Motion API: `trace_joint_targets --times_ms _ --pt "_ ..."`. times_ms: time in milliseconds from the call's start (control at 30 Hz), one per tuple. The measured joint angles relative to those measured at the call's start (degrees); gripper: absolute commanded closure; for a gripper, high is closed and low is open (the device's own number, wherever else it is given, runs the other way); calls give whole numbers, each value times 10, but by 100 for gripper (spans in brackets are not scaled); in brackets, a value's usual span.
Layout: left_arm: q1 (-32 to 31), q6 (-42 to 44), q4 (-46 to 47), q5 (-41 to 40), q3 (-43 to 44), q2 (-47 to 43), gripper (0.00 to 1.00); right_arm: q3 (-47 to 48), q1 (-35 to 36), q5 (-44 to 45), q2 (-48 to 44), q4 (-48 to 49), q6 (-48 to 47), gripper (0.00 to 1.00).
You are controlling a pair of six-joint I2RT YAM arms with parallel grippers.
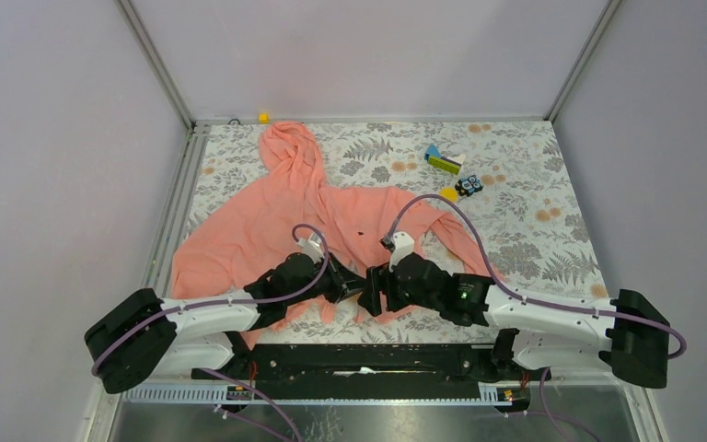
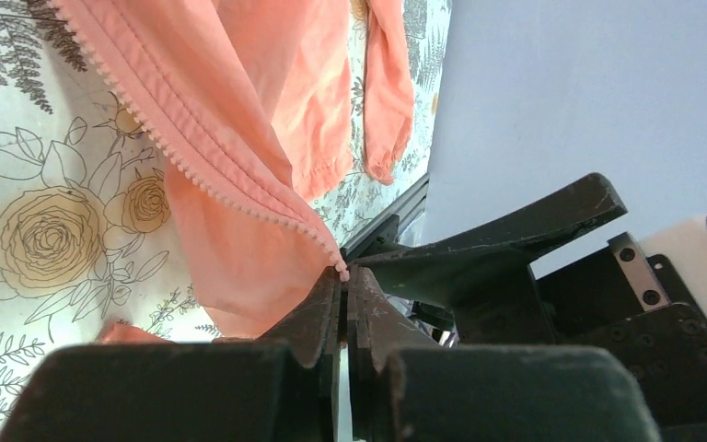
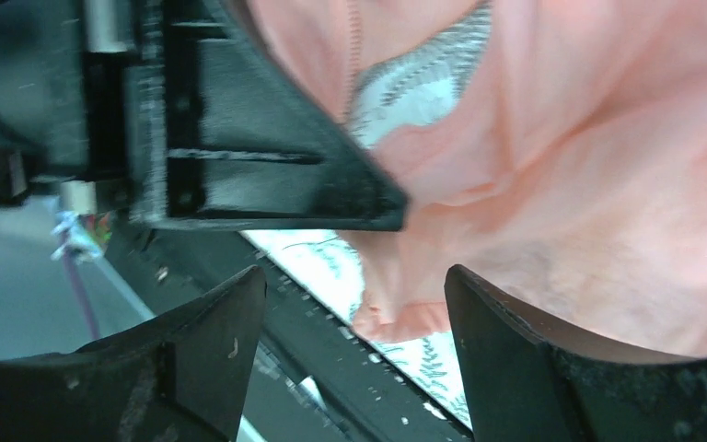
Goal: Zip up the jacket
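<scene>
The salmon-pink jacket (image 1: pixel 267 221) lies open on the floral tablecloth, hood toward the far left. My left gripper (image 1: pixel 357 285) is at the bottom of the front opening. In the left wrist view its jaws (image 2: pixel 342 276) are shut on the lower end of the jacket's zipper edge (image 2: pixel 239 198), lifting it a little. My right gripper (image 1: pixel 377 293) is just right of it, almost touching. In the right wrist view it (image 3: pixel 354 290) is open and empty, with the jacket (image 3: pixel 562 184) and its bottom hem beyond the fingertips and the left gripper's finger (image 3: pixel 267 184) close above.
Small toys lie at the back right: a blue and green block (image 1: pixel 442 161), a yellow piece (image 1: pixel 448 194) and a dark blue piece (image 1: pixel 469 186). A small yellow item (image 1: pixel 262 117) sits at the back edge. The black base rail (image 1: pixel 368 359) runs along the near edge.
</scene>
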Motion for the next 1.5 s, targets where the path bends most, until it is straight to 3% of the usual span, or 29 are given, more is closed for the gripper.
trace_joint_targets --times_ms 167,367,567,833,967,1133,1500 --pt "0 -29 19 -5 -2 12 100 -10 49 166 2 -14 38 32" --pt "0 -43 31 -19 -4 17 100 -30 71 240 22 46 12 32" --pt "0 -48 30 -28 -3 37 100 -60 74 242 34 115 -27 39" --pt "0 -52 31 -27 0 49 100 -93 88 219 20 195 -44 27" --pt "0 -58 36 -26 0 49 100 -101 90 220 13 208 -34 31" --pt "0 -68 46 -24 0 49 100 -101 90 232 42 223 -25 43" --pt "12 -101 129 -12 -14 81 100 -95 92 269 97 256 -30 46"
